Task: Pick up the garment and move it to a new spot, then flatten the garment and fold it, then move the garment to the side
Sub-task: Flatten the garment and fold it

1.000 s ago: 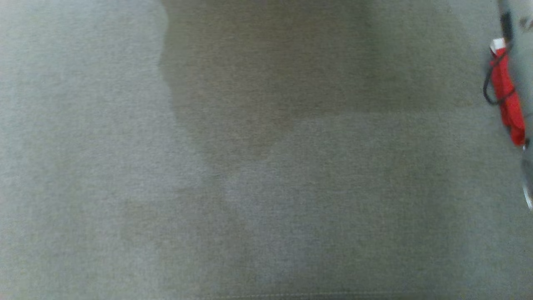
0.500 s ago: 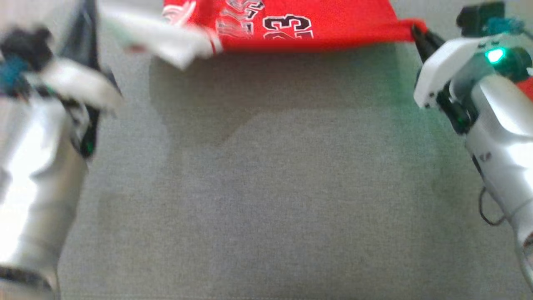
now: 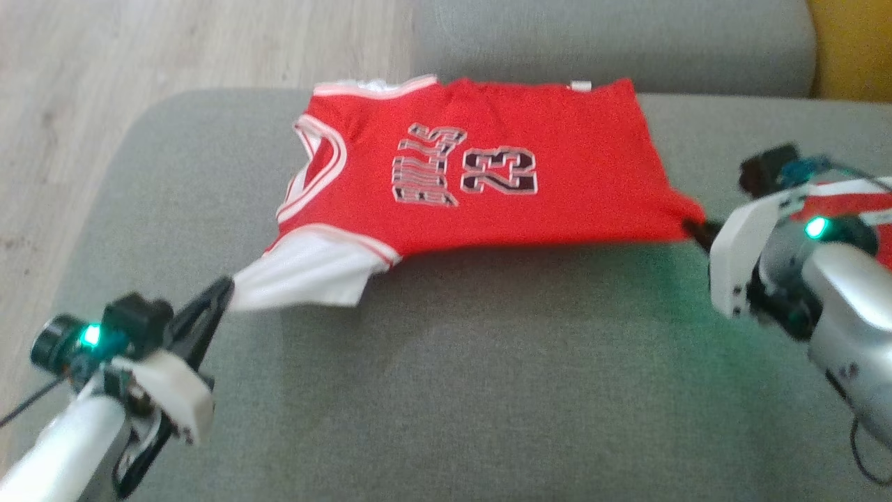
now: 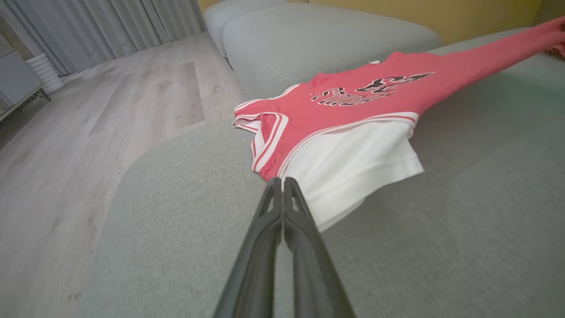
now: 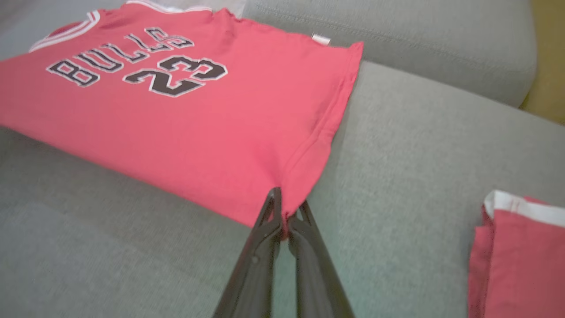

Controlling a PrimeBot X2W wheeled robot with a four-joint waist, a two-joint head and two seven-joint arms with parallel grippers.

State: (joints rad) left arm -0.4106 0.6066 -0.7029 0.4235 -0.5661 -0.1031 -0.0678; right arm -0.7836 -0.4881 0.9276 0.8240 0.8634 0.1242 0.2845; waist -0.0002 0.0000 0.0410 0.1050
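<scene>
Two grippers: we see the left gripper [image 3: 224,291] at the lower left of the head view and the right gripper [image 3: 697,230] at its right edge, each with its fingers pressed together on cloth.
One jersey: the red jersey [image 3: 488,174], marked BULLS 23, lies across the upper middle of the head view on the grey sofa [image 3: 488,390], its near edge raised and stretched between the two grips.
Left hold: the white sleeve [image 3: 300,279], pinched at its end.
Right hold: the jersey's near hem corner, pinched between the tips.
One other cloth: a folded red piece [image 5: 516,247] with a white band, lower right of the right wrist view, cut off by the frame; we cannot tell what it is.
Hard to make out: the head view is soft, and there the right gripper's fingers sit mostly behind its white housing.
</scene>
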